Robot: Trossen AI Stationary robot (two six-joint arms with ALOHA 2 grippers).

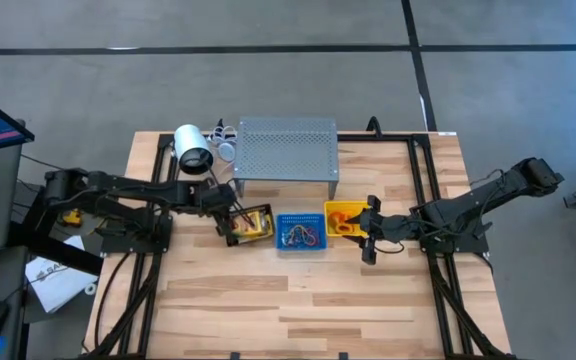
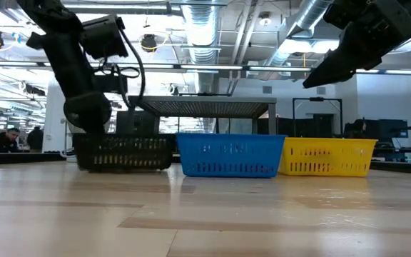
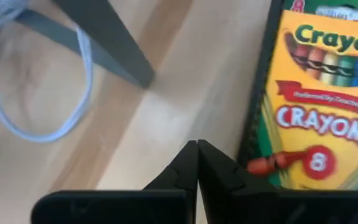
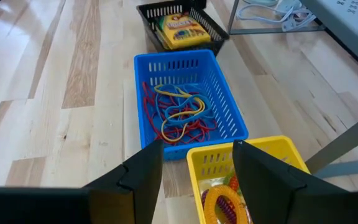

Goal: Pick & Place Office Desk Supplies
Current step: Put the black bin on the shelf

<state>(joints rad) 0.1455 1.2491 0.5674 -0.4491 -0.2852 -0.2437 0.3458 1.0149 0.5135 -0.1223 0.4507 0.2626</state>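
High view: my left gripper (image 1: 230,212) is hovering at the black mesh basket (image 1: 249,236), my right gripper (image 1: 366,228) beside the yellow plastic basket (image 1: 340,208). Left wrist view: jaws closed, empty, beside the yellow-green crayon box (image 3: 319,99). Right wrist view: jaws open, colored bands (image 4: 178,115) lying in the blue plastic basket (image 4: 232,118).

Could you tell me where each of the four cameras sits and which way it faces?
High view: overhead, looking straight down on the table and both arms.
Low view: at tabletop height, facing the black basket, blue basket and yellow basket.
Left wrist view: behind the shut left gripper, facing the crayon pack.
Right wrist view: behind the open right gripper, above the yellow basket.
The low and right wrist views share all three baskets.
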